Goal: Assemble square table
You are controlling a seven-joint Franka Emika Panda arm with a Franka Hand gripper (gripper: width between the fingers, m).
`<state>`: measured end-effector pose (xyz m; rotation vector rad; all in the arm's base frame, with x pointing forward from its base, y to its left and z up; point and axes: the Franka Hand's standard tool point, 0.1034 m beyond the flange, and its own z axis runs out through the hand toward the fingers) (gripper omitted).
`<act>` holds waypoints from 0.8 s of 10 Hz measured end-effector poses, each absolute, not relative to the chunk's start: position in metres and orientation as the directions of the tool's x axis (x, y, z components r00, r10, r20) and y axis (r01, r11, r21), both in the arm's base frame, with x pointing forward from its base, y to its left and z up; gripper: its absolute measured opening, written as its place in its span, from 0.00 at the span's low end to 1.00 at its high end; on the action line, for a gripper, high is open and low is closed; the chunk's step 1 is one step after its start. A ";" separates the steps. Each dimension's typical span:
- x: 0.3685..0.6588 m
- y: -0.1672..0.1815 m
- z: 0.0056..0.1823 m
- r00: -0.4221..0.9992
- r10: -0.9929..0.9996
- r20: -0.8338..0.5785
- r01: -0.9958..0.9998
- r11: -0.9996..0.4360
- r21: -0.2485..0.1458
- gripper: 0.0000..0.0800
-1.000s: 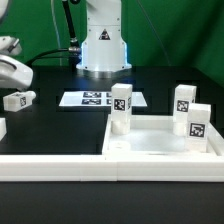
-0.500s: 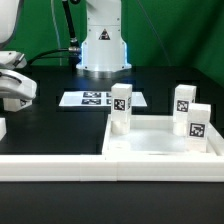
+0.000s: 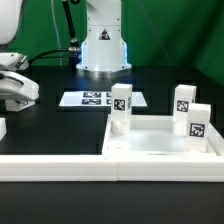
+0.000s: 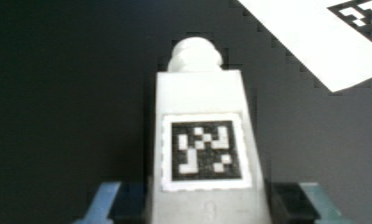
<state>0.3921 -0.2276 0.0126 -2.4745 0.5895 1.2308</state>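
The square top (image 3: 165, 140) lay at about four o'clock on the black bench (image 3: 60, 125) in the exterior view, rim up, with three white legs standing on it: one (image 3: 121, 108) at its far-left corner and two (image 3: 183, 100) (image 3: 198, 122) toward the right side. Each carried a black-and-white square tag; no readable writing showed. The marker board (image 3: 92, 99) lay flat at about ten o'clock from the top. At nine o'clock, the pincer (image 3: 14, 92) sat low over the bench. In the wrist view a fourth leg (image 4: 201, 130), tag up, lay between the pincer's fingers (image 4: 108, 200); whether they pinched it I could not tell.
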 end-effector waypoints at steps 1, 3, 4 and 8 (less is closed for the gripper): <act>0.392 -0.228 0.013 0.545 -0.221 -0.809 -0.492 -0.866 -0.095 0.36; 0.392 -0.228 0.013 0.545 -0.221 -0.809 -0.492 -0.866 -0.095 0.36; 0.392 -0.228 0.013 0.545 -0.221 -0.809 -0.492 -0.866 -0.095 0.36; 0.394 -0.227 0.014 0.547 -0.219 -0.808 -0.489 -0.867 -0.096 0.36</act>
